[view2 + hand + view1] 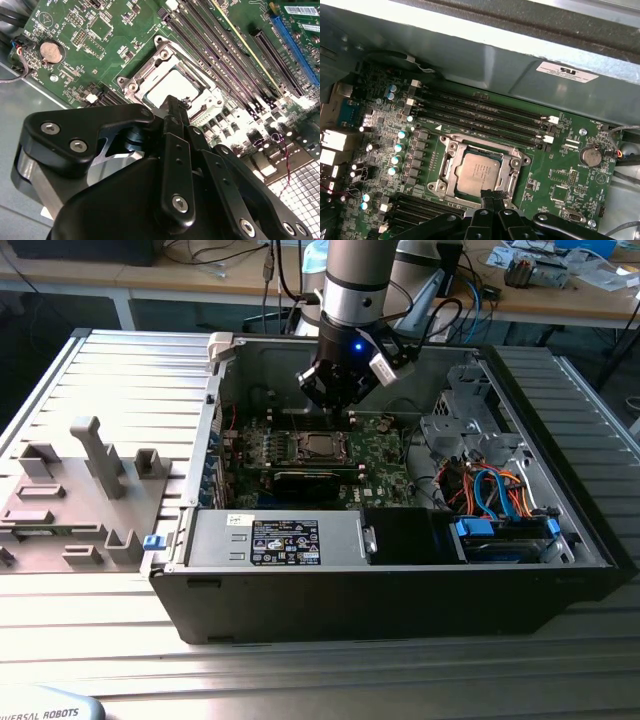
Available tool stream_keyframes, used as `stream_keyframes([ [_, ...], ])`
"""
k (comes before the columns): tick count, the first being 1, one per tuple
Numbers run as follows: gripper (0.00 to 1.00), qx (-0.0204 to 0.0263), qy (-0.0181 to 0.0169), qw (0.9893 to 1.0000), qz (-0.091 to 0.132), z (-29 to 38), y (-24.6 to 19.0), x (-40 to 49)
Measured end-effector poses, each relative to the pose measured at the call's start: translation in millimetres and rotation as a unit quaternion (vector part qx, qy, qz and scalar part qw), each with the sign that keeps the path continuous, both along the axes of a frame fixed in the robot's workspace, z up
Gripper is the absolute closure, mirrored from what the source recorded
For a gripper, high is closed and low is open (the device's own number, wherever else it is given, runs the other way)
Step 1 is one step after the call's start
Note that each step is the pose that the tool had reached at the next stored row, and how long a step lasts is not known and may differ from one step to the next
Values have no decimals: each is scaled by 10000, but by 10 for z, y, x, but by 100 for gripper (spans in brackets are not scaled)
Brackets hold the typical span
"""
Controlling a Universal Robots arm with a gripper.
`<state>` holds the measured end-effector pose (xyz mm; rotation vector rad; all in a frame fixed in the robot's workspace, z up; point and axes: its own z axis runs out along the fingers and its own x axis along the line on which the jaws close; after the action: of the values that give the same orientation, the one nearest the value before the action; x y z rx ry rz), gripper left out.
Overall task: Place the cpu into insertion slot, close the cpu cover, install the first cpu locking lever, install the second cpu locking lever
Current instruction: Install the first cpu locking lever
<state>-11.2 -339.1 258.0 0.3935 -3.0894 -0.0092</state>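
With the fingers (490, 196) drawn together into one narrow tip and holding nothing, the gripper (338, 390) hangs just above the edge of the insertion slot (481, 172), inside the open computer case (560, 570). In both wrist views the cpu (477, 172) lies flat in the slot, dull silver top up. The cpu cover (451, 155) appears folded down around it, its square opening framing the chip, so placing and closing look done. Judgement: the step in hand is the first locking lever. A thin wire lever (451, 137) runs along the socket side nearest the memory slots (485, 117); whether it is latched I cannot tell. The closed tip seems suited to pushing, not grasping. The next move calls for a fine, steady press along the lever without dragging on the green motherboard (555, 175).
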Motion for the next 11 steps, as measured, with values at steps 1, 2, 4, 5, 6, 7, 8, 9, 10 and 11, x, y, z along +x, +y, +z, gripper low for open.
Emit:
stream_keyframes([
  [1,89,0,0,10000,5,0,0,0],
  [2,89,0,0,10000,9,0,0,0],
  [4,89,0,0,10000,15,0,0,0],
  [5,89,0,0,10000,18,0,0,0],
  [6,89,0,0,10000,24,0,0,0],
  [7,89,0,0,10000,28,0,0,0],
  [8,89,0,0,10000,32,0,0,0],
  [9,89,0,-1,10000,37,0,0,0],
  [10,89,0,0,10000,40,0,0,0],
  [11,89,0,0,10000,43,0,0,0],
])
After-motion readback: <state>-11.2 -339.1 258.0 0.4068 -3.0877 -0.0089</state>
